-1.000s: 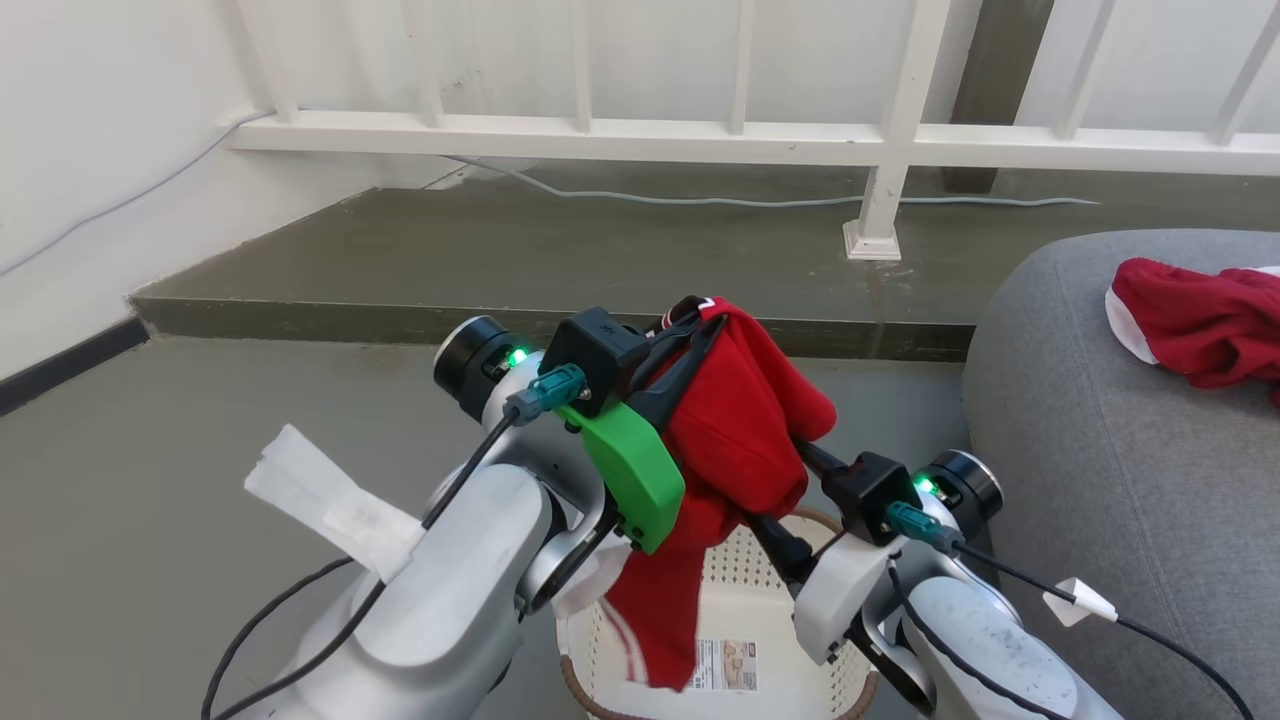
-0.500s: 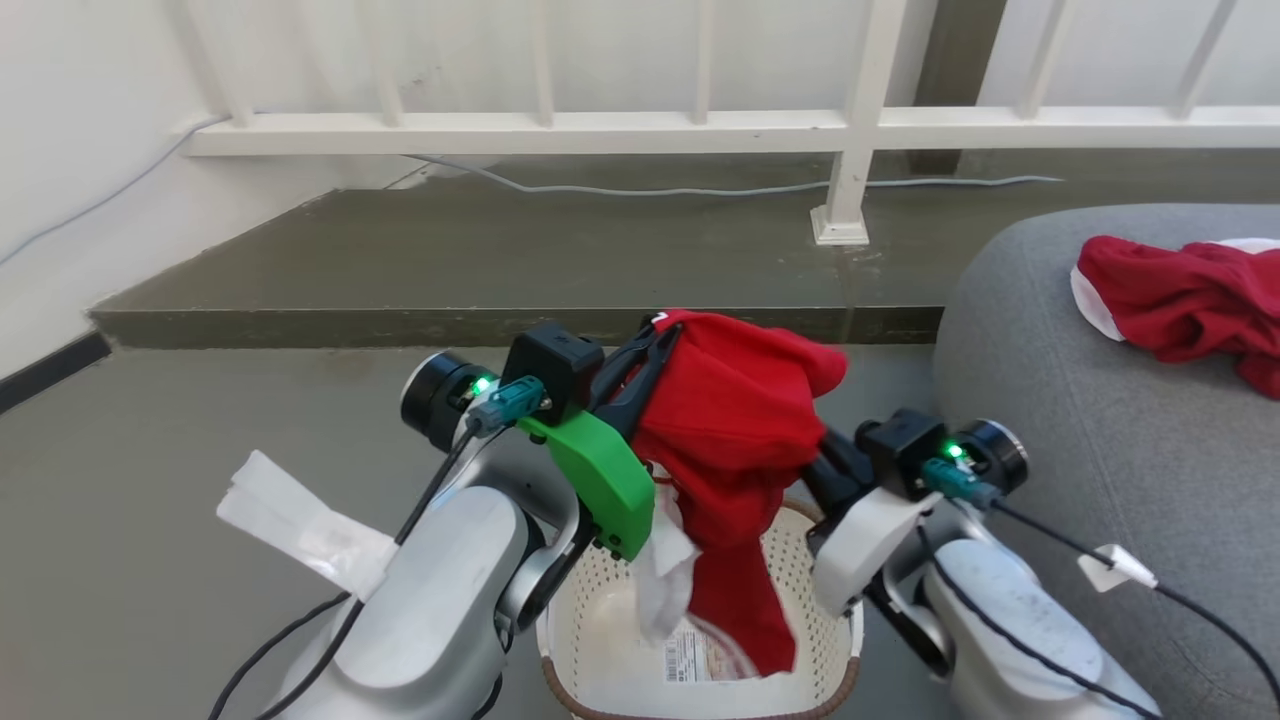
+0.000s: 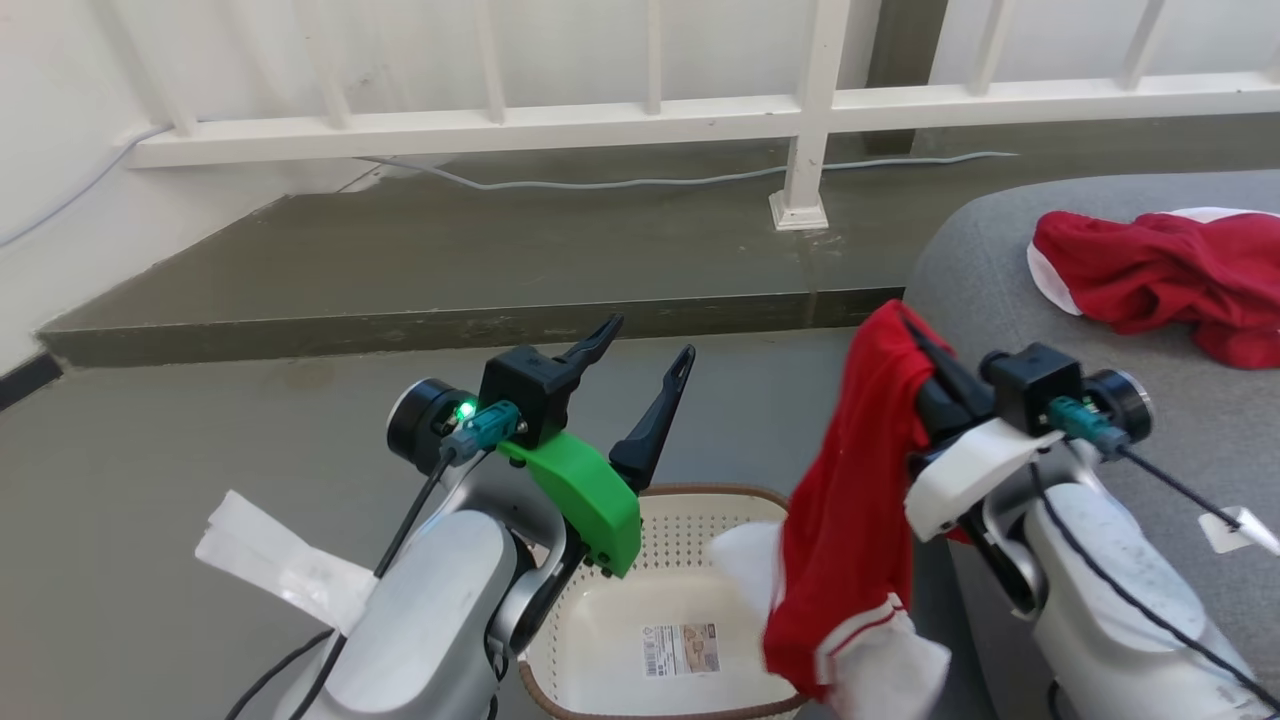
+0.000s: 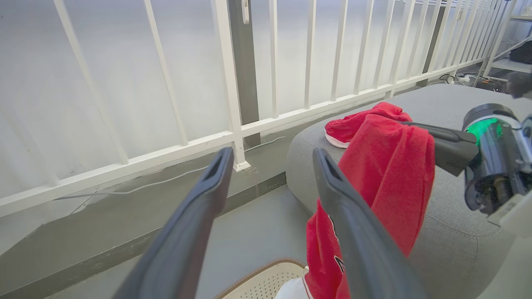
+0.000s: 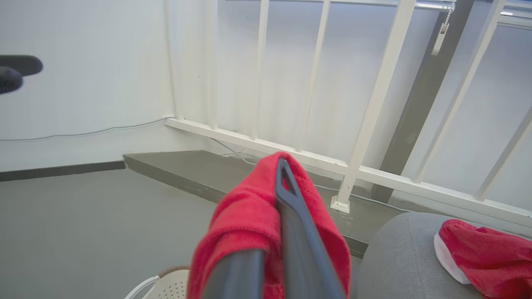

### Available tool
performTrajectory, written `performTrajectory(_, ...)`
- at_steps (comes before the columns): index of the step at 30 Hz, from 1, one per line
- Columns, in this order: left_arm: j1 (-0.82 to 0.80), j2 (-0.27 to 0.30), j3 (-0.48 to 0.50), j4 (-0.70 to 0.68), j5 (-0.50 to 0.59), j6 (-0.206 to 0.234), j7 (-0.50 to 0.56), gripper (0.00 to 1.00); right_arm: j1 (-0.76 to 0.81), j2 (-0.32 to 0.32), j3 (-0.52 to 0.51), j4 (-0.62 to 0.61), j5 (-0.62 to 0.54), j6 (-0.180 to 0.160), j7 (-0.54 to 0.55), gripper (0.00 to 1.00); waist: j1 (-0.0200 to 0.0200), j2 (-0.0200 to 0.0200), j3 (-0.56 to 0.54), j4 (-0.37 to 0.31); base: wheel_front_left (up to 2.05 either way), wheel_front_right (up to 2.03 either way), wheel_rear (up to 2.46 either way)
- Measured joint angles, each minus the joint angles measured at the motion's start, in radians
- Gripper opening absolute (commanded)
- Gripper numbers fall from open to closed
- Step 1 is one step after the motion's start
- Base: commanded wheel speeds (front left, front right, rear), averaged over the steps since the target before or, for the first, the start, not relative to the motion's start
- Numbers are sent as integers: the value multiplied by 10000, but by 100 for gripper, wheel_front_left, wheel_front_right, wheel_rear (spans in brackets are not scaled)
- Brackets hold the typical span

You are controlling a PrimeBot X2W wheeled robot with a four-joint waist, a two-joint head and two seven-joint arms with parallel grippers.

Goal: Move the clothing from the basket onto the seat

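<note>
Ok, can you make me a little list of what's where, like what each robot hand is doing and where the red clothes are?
left gripper: open, holding nothing, above the basket
right gripper: shut on a red garment, which hangs down at the basket's edge
second red garment: lying on the grey seat
basket: on the floor, sticker on its bottom
task so far: one piece on the seat, one in the air

A bare, home-like indoor corner set up for laundry.
A white railing (image 3: pixel 640 115) runs across the top of the head view above a raised grey step (image 3: pixel 450 260) and smooth grey floor (image 3: pixel 150 450); a cushioned grey seat (image 3: pixel 980 260) with red clothing (image 3: pixel 1160 270) sits at the right edge, and a perforated laundry basket (image 3: pixel 700 530) stands bottom centre.
</note>
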Motion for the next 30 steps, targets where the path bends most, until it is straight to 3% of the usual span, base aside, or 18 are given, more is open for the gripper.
performTrajectory(9, 503, 111, -113, -150, 0, 17, -337, 100, -18, -648, -683, -464, 96, -336, -2, 0, 0, 0, 17, -383, 0, 0, 0)
performTrajectory(30, 1394, 117, -736, -554, 0, -19, -748, 100, -26, -1340, -993, -1536, 73, -336, -2, 0, 0, 0, 161, -2272, 0, 0, 0)
